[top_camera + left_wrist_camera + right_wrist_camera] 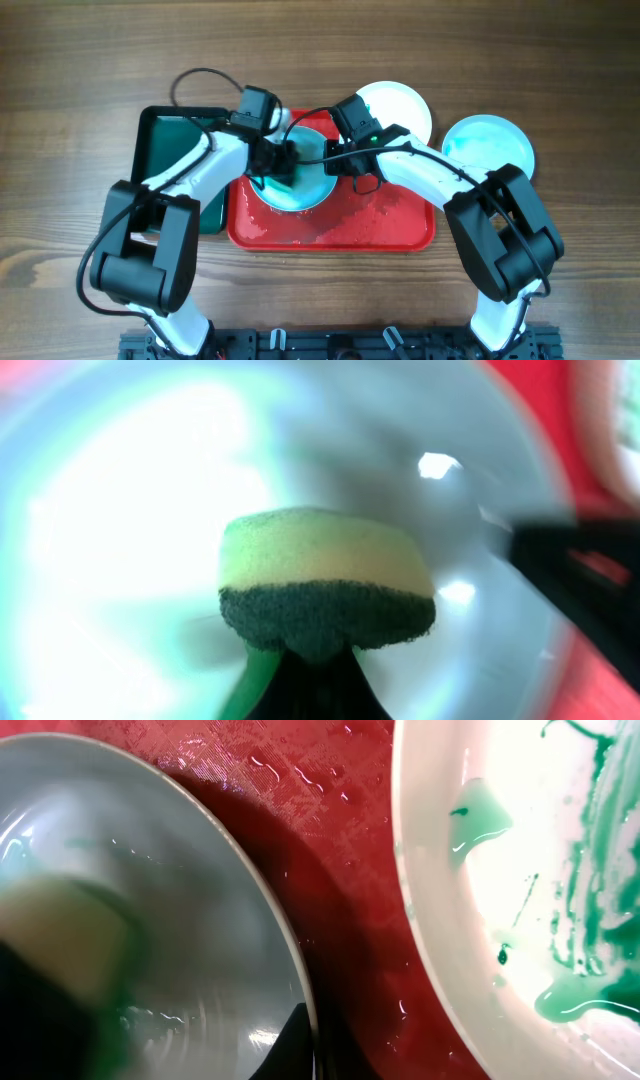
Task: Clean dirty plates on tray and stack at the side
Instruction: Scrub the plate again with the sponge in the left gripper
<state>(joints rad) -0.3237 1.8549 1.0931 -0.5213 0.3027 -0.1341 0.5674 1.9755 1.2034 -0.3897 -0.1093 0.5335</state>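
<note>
A teal-tinted plate [305, 195] lies on the left part of the wet red tray [380, 225]. My left gripper [278, 165] is shut on a yellow and dark green sponge [325, 585] and presses it onto this plate [120, 540]. My right gripper [335, 160] is shut on the plate's right rim [290, 960]. A second plate [400, 108] with green smears [520, 870] sits at the tray's far right corner. A third plate [490, 145], pale teal, lies on the table to the right of the tray.
A smaller dark green tray [175, 140] stands against the red tray's left side, under my left arm. Water drops lie on the red tray floor [330, 850]. The table is brown wood.
</note>
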